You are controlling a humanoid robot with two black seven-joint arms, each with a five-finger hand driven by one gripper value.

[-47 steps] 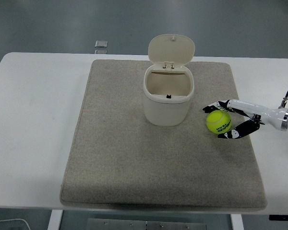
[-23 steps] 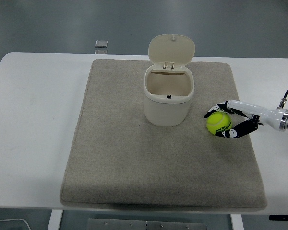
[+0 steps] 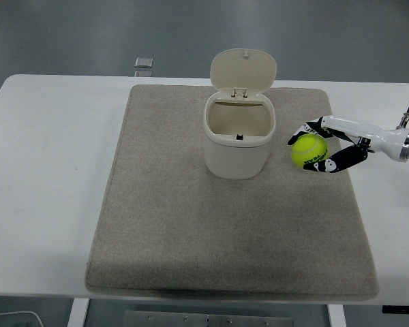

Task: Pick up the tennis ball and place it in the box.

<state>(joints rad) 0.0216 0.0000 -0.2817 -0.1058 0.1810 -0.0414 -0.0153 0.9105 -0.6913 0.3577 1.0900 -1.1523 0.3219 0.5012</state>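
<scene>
A white tabletop [image 3: 48, 170] carries a grey mat [image 3: 191, 231]. Toward the mat's far edge stands the open box [image 3: 239, 139], lid up. At the mat's right edge the right hand [image 3: 327, 146] clasps the tennis ball [image 3: 309, 150]; the box mouth lies to its left.

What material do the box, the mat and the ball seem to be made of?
Box: likely smooth cream plastic, with an even matte surface and a hinged lid.
Mat: beige-grey carpet or felt, with a fuzzy, speckled texture.
Tennis ball: yellow-green felt, probably over rubber, held in the right hand.
</scene>
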